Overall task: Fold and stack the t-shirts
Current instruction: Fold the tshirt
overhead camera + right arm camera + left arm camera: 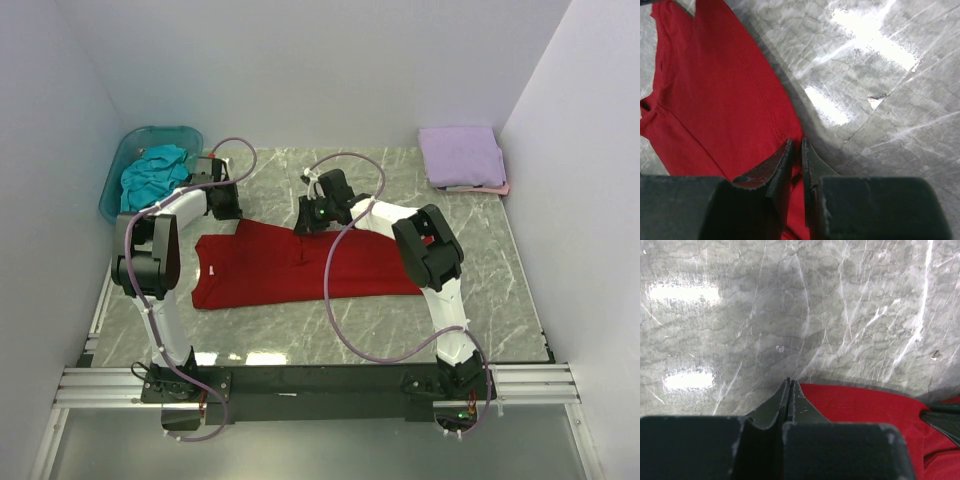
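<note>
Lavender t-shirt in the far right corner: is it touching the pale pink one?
Touching. The top external view shows the folded lavender t-shirt lying directly on the pale pink t-shirt, whose edge peeks out at its near right corner.

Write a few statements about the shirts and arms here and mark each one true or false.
1. The red t-shirt lies spread out on the table. True.
2. The teal t-shirt lies folded on the table. False: it sits crumpled in the tub.
3. The lavender t-shirt lies folded at the far right corner. True.
4. The left hand is wide open. False: its fingers are shut together.
</note>
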